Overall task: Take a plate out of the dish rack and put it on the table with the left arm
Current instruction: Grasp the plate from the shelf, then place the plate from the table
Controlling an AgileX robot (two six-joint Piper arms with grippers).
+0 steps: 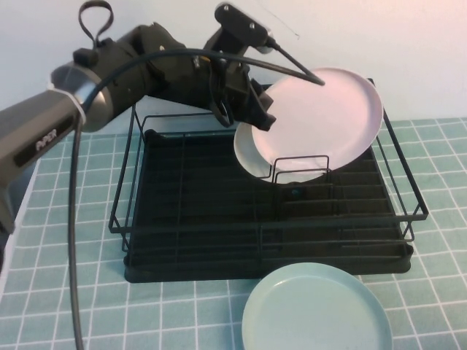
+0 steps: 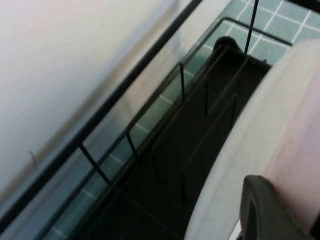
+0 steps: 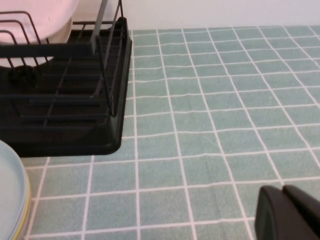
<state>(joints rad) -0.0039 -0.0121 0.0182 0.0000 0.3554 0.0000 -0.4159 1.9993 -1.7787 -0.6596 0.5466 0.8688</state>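
The pale pink plate stands tilted at the back right of the black wire dish rack, its top well above the rack's frame. My left gripper is at the plate's left rim, shut on it. In the left wrist view one finger lies across the pink plate's face, above the rack's dividers. My right gripper is shut and empty, low over the teal tiled table to the right of the rack. It is out of the high view.
A cream-white plate leans in the rack just behind and below the pink one. A pale mint-green plate lies flat on the table in front of the rack. It also shows in the right wrist view.
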